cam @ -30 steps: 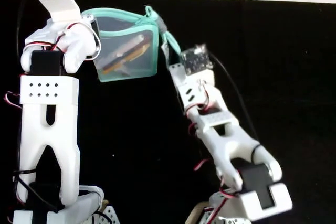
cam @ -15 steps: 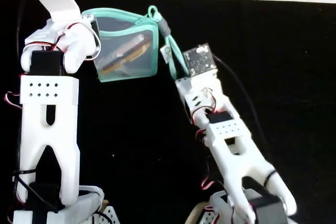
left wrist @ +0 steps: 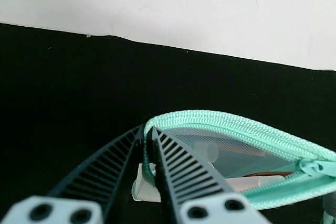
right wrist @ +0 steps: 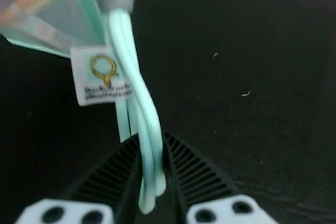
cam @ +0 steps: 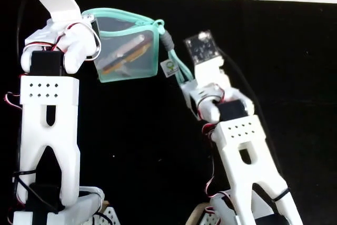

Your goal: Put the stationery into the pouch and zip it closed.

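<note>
A mint-green translucent mesh pouch (cam: pixel 113 30) is stretched between two white robot arms over a black cloth-covered table (cam: pixel 295 51), its long axis running across the high view from the left arm toward the right. The left gripper (left wrist: pixel 148 129) is clamped almost fully together on the pouch's zip-edged rim at its near end, with only the thin fabric between its ribbed black fingers (left wrist: pixel 181 166). At the opposite end, the pouch's mint-green cord loop (right wrist: pixel 144 119) leads past a grey sleeve (cam: pixel 167 39) and a small white label tag (right wrist: pixel 102 81) down into the right gripper (right wrist: pixel 149 140), whose jaws are pinched tight on the doubled cord. The zip slider (left wrist: pixel 310 167) sits at the cord end of the pouch; how far the zip is drawn cannot be told. Inside, several slim pens and pencils (cam: pixel 124 54), the stationery, lie together on a slant, their long axes rising from the pouch's lower corner beside the left arm toward its upper corner at the cord end. A white wall (left wrist: pixel 210 9) runs behind the table.
</note>
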